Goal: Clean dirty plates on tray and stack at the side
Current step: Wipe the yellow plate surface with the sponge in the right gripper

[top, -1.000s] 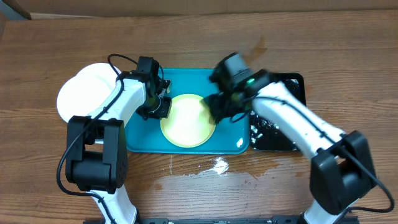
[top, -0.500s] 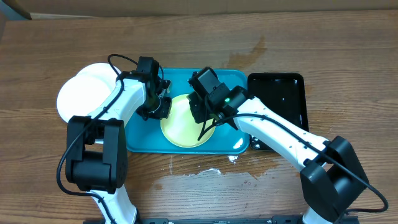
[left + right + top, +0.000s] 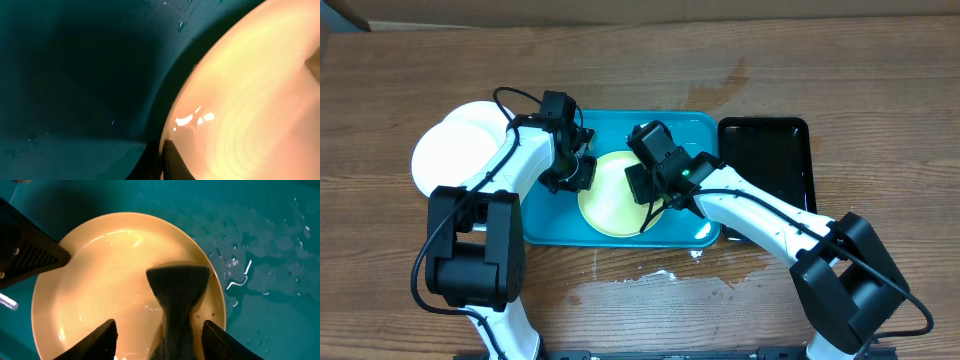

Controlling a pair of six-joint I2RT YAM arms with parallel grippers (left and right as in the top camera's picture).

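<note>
Overhead: the yellow-green plate (image 3: 612, 205) lies on the turquoise tray (image 3: 545, 225), with white plates (image 3: 450, 150) stacked beside the tray.
Left wrist: the left gripper (image 3: 172, 160) seemingly pinches the yellow-green plate's rim.
Right wrist: the right gripper (image 3: 159, 330) is spread, a grey sponge (image 3: 177, 290) loose between its fingers, on that plate.

- No writing, label, brand, number or sign can be read in any view.
- The pale yellow-green round plate (image 3: 100, 280), the turquoise rectangular plastic tray (image 3: 610, 125), the glossy black tray (image 3: 770, 160) and the brown wooden worktop (image 3: 880, 90) show only plain surfaces.
</note>
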